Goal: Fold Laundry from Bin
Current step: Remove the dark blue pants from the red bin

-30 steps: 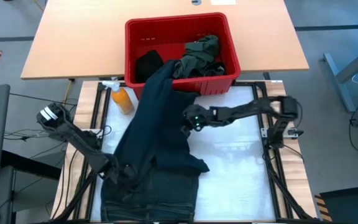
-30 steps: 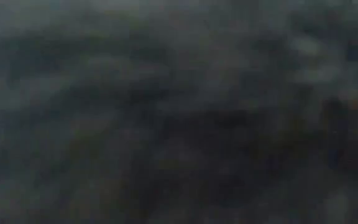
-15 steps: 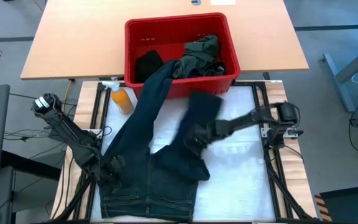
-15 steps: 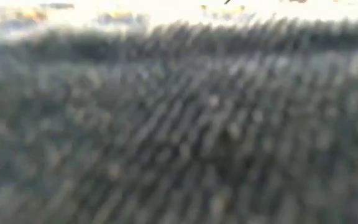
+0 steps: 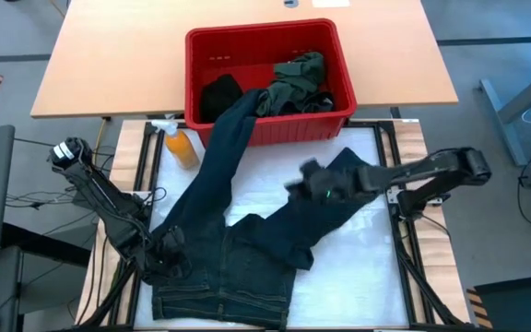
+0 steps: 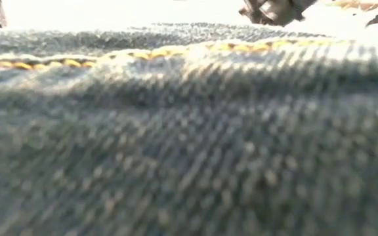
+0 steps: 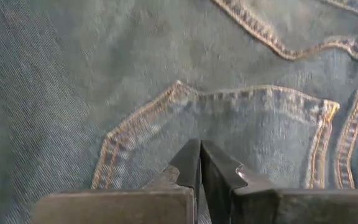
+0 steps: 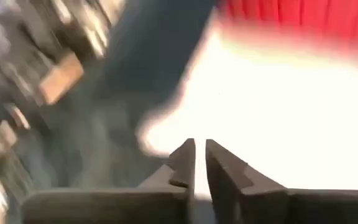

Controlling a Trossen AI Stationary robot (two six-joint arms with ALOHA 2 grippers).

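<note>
Left arm low at near-left table corner, left gripper (image 7: 200, 163) fingers pressed together. Right arm stretched across from right edge toward centre, right gripper (image 8: 198, 163) fingers narrowly parted, thin gap between tips.

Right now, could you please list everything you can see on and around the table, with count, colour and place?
jeans: one pair, dark blue denim, waist at the table's near edge, one leg running up into the bin, the other spread toward the right.
bin: one, bright red, at the far edge of the work surface.
olive-green garment: one, bunched in the bin's right half.
black cloth: one, in the bin's left half.
spray bottle: one, orange, left of the bin's near corner.
wooden table: one, light tan, behind the bin.
left claw: shut, resting over the jeans' pocket area.
right claw: just ajar, nothing between its fingers, above the spread leg.
</note>
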